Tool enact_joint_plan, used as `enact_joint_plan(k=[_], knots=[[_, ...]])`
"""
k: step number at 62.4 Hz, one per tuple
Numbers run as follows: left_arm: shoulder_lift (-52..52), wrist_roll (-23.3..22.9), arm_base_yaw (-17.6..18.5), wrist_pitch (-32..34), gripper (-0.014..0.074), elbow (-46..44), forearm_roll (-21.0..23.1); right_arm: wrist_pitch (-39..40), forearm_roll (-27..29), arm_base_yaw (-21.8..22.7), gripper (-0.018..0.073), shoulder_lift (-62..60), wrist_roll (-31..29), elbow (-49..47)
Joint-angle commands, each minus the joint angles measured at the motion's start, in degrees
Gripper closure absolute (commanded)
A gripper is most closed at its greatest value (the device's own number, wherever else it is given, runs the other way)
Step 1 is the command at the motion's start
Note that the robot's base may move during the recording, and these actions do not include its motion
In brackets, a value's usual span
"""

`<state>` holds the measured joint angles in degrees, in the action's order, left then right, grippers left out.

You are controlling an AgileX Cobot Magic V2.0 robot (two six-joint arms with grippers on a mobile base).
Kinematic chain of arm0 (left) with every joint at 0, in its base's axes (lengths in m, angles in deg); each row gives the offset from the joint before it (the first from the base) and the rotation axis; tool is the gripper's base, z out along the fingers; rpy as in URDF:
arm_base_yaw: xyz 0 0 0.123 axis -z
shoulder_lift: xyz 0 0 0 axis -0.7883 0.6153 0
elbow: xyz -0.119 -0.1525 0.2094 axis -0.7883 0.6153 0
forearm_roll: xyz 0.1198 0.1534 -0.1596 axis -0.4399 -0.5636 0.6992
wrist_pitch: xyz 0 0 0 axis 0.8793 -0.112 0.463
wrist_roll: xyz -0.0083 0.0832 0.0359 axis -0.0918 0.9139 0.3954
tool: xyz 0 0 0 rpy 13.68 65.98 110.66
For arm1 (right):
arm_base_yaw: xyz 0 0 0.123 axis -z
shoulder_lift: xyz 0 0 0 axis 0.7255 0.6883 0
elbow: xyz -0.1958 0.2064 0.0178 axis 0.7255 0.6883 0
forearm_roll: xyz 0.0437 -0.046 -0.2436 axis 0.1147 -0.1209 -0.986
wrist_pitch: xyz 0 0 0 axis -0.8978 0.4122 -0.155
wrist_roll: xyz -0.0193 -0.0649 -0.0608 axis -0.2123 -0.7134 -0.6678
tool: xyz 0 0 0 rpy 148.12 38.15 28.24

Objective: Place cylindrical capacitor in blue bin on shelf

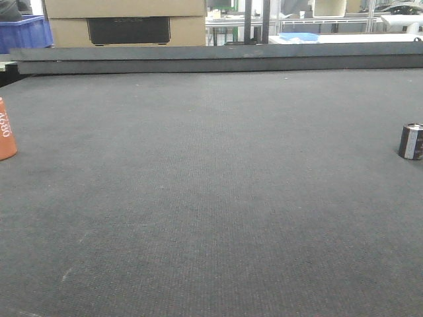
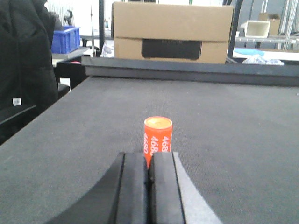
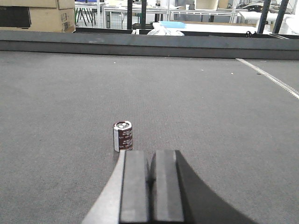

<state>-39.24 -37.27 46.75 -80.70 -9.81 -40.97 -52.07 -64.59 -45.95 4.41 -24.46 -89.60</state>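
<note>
The cylindrical capacitor [image 1: 411, 141], small, dark and squat with a silvery top and a pale stripe, stands upright at the far right of the grey mat. In the right wrist view the capacitor [image 3: 123, 136] stands just ahead and slightly left of my right gripper [image 3: 150, 161], which is shut and empty. My left gripper [image 2: 149, 163] is shut and empty, just short of the orange cylinder marked "4680" [image 2: 158, 137]. The shelf and the blue bin on it are beyond the mat's far edge.
The orange cylinder [image 1: 5, 129] stands at the mat's far left edge. A dark raised rail [image 1: 211, 58] borders the mat's far side, with a cardboard box [image 1: 125, 23] and a blue crate [image 1: 25, 33] behind it.
</note>
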Motion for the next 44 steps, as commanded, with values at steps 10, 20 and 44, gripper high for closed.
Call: enact_joint_plan(k=[10, 20, 44], knots=[[-0.24, -0.13, -0.27, 4.5, 0.0708, -0.06, -0.08, 6.94, -0.34, 0.35, 0.0713, -0.21, -0.13, 0.0], [-0.24, -0.13, -0.27, 11.22, 0.0708, -0.06, 0.61, 13.85, 0.28, 0.35, 0.0713, -0.21, -0.13, 0.0], [6.51, -0.13, -0.27, -4.03, 0.0693, -21.62, -1.18, 4.03, 1.38, 0.35, 0.0596, 4.42, -0.13, -22.83]])
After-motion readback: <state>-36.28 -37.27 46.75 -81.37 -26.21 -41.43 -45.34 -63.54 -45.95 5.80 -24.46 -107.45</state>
